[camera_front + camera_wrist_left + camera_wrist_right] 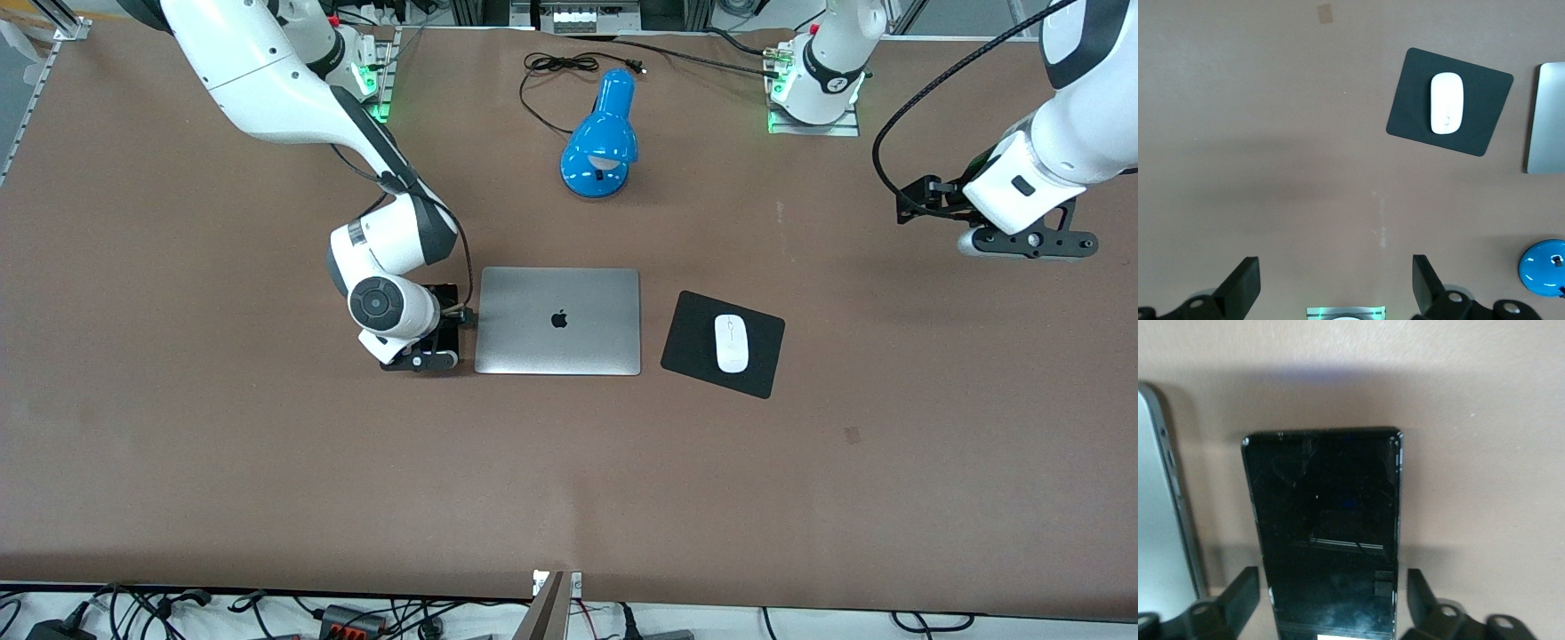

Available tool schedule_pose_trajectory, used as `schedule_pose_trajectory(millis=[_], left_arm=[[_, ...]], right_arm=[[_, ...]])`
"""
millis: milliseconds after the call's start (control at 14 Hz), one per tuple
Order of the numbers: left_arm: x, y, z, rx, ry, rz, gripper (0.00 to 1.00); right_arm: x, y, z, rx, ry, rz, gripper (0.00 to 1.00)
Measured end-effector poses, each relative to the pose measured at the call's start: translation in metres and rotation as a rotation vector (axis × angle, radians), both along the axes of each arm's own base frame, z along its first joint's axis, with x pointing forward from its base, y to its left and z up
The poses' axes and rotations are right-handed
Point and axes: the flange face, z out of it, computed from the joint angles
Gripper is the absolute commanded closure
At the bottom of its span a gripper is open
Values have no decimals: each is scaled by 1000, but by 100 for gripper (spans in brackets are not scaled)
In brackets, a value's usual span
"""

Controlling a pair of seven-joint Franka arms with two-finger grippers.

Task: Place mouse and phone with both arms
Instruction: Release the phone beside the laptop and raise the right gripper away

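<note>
The right gripper sits low mid-table, fingers spread either side of the phone, beside the laptop. It should rise straight. The left gripper, spread, waits toward the left arm's table edge. The mouse rests on the pad.

The table is covered in a matt brown sheet, faintly blotchy. The laptop has a smooth brushed-metal lid with a satin sheen; the pad at its 3 o'clock is matt black, and on it lies the mouse, smooth glossy white plastic. The phone is glossy black glass, reflective and marked with fine scratches. At 12 o'clock from the laptop, the lamp is shiny blue, lacquer-like. Both arms' shells look like smooth glossy white plastic; the 2 fingers of the left gripper are matt black.
</note>
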Motion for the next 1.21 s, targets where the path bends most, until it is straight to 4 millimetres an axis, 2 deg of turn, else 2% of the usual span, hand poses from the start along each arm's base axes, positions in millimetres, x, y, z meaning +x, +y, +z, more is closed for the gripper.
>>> schedule_pose_trajectory(millis=[143, 286, 429, 643, 786, 1071, 1214], left_arm=[[5, 7, 6, -6, -16, 15, 0], [13, 15, 20, -10, -52, 33, 0], [17, 14, 39, -12, -92, 39, 0], [14, 12, 53, -12, -117, 47, 0], [13, 14, 54, -11, -113, 52, 0], [10, 17, 53, -8, -86, 69, 0], [8, 17, 53, -7, -80, 70, 0]], right_arm=[[16, 2, 29, 15, -46, -15, 0], [31, -5, 77, 20, -89, -30, 0], [46, -25, 132, 20, -123, -53, 0], [68, -77, 220, 19, -158, -92, 0], [77, -120, 267, 21, -175, -107, 0], [79, -195, 331, 18, -202, -141, 0], [73, -230, 364, 11, -242, -109, 0]])
